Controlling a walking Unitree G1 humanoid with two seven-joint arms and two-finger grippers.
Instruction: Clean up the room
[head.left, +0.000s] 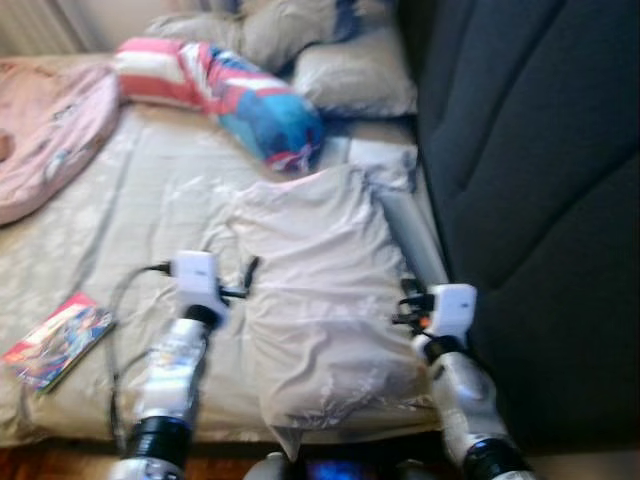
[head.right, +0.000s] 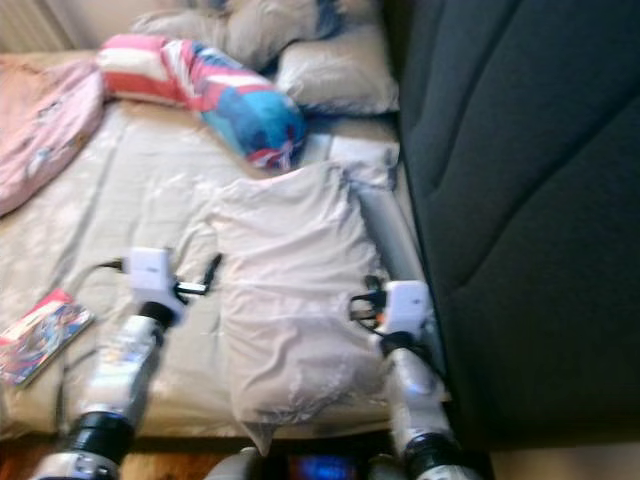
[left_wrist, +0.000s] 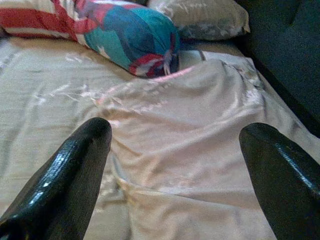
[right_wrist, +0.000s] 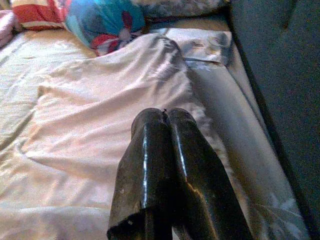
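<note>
Lying between the two arms, the pale pillow (head.left: 320, 300) rests on the bed (head.left: 130, 210), near its right edge. Just left of it the left gripper (left_wrist: 175, 145) hovers with fingers spread wide; the right gripper (right_wrist: 165, 125), fingers pressed together, sits at its right side.

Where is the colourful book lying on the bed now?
The book lies flat on the bed sheet near the front edge, on the robot's far left, left of the left gripper and below the pink blanket.
</note>
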